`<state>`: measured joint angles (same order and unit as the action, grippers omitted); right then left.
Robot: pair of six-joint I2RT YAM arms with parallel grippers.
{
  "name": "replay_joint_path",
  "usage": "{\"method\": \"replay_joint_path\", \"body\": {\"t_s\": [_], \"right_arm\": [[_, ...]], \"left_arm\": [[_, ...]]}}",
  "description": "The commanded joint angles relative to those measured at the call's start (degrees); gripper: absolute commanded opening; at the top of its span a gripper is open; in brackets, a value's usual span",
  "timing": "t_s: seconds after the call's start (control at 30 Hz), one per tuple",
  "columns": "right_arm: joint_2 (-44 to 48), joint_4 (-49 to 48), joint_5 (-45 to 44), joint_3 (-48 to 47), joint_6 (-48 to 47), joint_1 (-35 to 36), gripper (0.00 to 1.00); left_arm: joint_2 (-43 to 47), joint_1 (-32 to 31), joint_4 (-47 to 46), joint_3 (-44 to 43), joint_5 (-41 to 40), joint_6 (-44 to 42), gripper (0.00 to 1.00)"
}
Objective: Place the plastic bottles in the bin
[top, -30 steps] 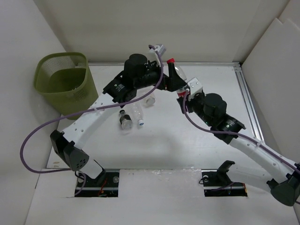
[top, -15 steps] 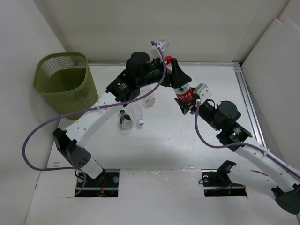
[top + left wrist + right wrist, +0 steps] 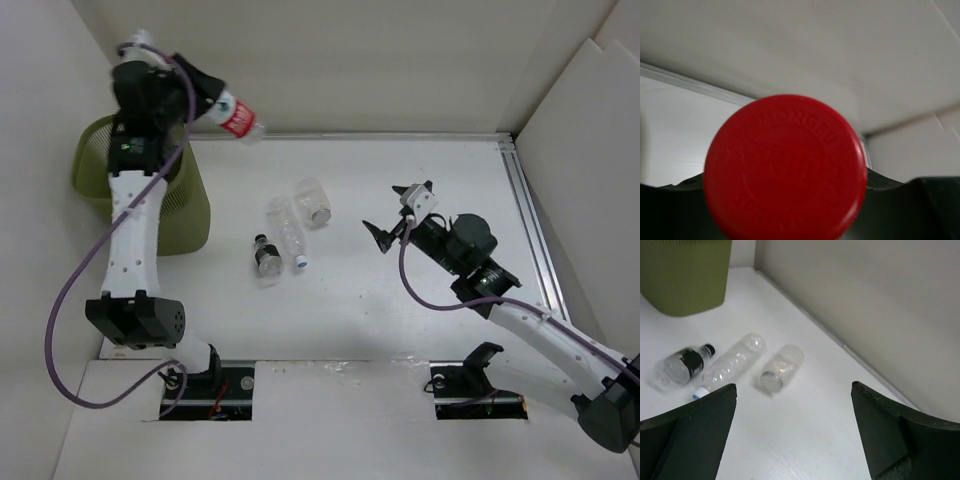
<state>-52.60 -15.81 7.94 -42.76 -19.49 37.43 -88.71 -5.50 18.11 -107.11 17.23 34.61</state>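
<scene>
My left gripper (image 3: 205,98) is raised at the back left and shut on a plastic bottle with a red label (image 3: 238,118). That bottle hangs just right of the olive-green bin (image 3: 185,215). Its red cap (image 3: 785,167) is large in the left wrist view, between the jaws. Three more clear plastic bottles lie mid-table: a wide one (image 3: 313,200), a slim one (image 3: 288,232) and a dark-capped one (image 3: 267,258). My right gripper (image 3: 396,210) stands open and empty to their right. The right wrist view shows the wide bottle (image 3: 782,367), the slim bottle (image 3: 732,362), the dark-capped bottle (image 3: 680,366) and the bin (image 3: 685,275).
White walls close the table at the back and on both sides. A metal rail (image 3: 530,215) runs along the right edge. The left arm (image 3: 135,235) stands upright in front of the bin, covering part of it.
The right gripper let go of the red-label bottle and opened, staying right of the middle. The left gripper closed on that bottle and swung it up to the back left, beside the bin.
</scene>
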Motion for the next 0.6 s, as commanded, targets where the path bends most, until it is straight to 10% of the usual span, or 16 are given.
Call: {"method": "replay_joint_path", "body": {"t_s": [0.0, 0.13, 0.4, 0.47, 0.53, 0.57], "right_arm": [[-3.0, -1.9, 1.8, 1.0, -0.9, -0.7, 1.0], [-9.6, -1.9, 3.9, 0.5, -1.5, -1.3, 1.0], [-16.2, -1.9, 5.1, -0.7, -4.3, 0.2, 1.0], [-16.9, -1.9, 5.1, -1.4, -4.3, 0.2, 1.0], [-18.5, -1.9, 4.5, -3.2, -4.3, 0.2, 1.0], [-19.3, -1.3, 4.5, -4.0, -4.3, 0.2, 1.0]], "left_arm": [[7.3, 13.5, 3.8, -4.2, 0.8, 0.1, 0.0], [9.1, 26.4, 5.3, 1.7, -3.3, 0.1, 0.0], [11.2, 27.3, 6.3, 7.1, -21.1, 0.6, 0.03], [9.4, 27.3, 9.1, 7.1, -24.7, 0.6, 0.33], [8.9, 27.3, 10.0, 8.7, -29.7, 0.6, 0.99], [8.9, 27.3, 10.0, 9.4, -30.5, 0.6, 1.0]]}}
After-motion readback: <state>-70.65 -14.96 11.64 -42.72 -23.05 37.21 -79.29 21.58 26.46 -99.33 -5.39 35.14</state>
